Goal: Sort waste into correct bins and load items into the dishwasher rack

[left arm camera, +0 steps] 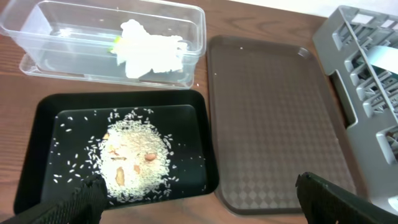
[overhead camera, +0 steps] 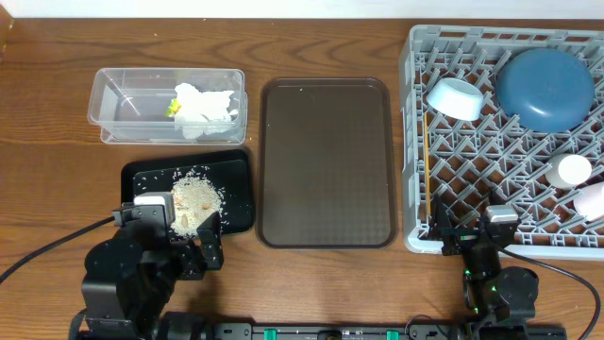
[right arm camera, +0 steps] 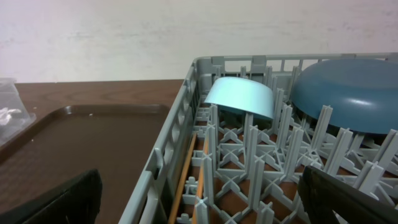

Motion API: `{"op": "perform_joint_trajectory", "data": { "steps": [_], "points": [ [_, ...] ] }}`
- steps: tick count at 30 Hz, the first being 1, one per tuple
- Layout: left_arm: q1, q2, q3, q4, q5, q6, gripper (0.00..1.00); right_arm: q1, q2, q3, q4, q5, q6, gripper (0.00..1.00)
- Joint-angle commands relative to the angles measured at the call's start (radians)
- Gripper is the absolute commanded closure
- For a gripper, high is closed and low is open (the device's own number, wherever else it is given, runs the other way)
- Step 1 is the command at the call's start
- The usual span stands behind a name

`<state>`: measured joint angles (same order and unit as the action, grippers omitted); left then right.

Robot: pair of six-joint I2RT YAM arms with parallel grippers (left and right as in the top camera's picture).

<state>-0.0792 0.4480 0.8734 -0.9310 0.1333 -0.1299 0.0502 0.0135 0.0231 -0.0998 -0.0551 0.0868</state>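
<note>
Got the left gripper (left arm camera: pixel 199 186) and right gripper (right arm camera: pixel 199 180) both spread wide at the near edge, holding nothing. Up close on the left wrist: rice scraps (left arm camera: pixel 134 158) with tan bits in the black tray (left arm camera: pixel 37 124), tissue (left arm camera: pixel 152 50) in the clear tub (left arm camera: pixel 37 37). Only caught from overhead: a white cup (overhead camera: pixel 571 170) and a pinkish cup (overhead camera: pixel 595 200) in the rack (overhead camera: pixel 415 142), sharing it with plate (overhead camera: pixel 545 87), bowl (overhead camera: pixel 455 98) and chopsticks (overhead camera: pixel 427 179).

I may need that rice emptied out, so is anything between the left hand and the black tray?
Nothing visible does. The left hand is open at the near edge of the black tray, and the rice lies just ahead of it with only bare tray floor between.
</note>
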Motion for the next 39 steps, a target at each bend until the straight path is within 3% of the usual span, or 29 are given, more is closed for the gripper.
{"op": "perform_joint_trajectory", "data": {
  "steps": [1,7,16,23,39],
  "points": [
    [0.004,-0.056,-0.059,0.031,-0.066,0.006,0.00,0.009,-0.006,-0.004,0.001,0.006,0.002,0.01],
    [0.004,-0.224,-0.314,0.204,-0.079,0.006,0.00,0.009,-0.006,-0.004,0.001,0.006,0.002,0.01],
    [0.004,-0.444,-0.703,0.651,-0.078,0.006,0.00,0.009,-0.006,-0.004,0.001,0.005,0.002,0.01],
    [0.004,-0.446,-0.869,0.925,-0.106,0.006,0.00,0.009,-0.006,-0.004,0.001,0.006,0.002,0.01],
    [0.004,-0.444,-0.869,0.864,-0.108,0.006,0.00,0.009,-0.006,-0.004,0.001,0.006,0.002,0.01]
  ]
}}
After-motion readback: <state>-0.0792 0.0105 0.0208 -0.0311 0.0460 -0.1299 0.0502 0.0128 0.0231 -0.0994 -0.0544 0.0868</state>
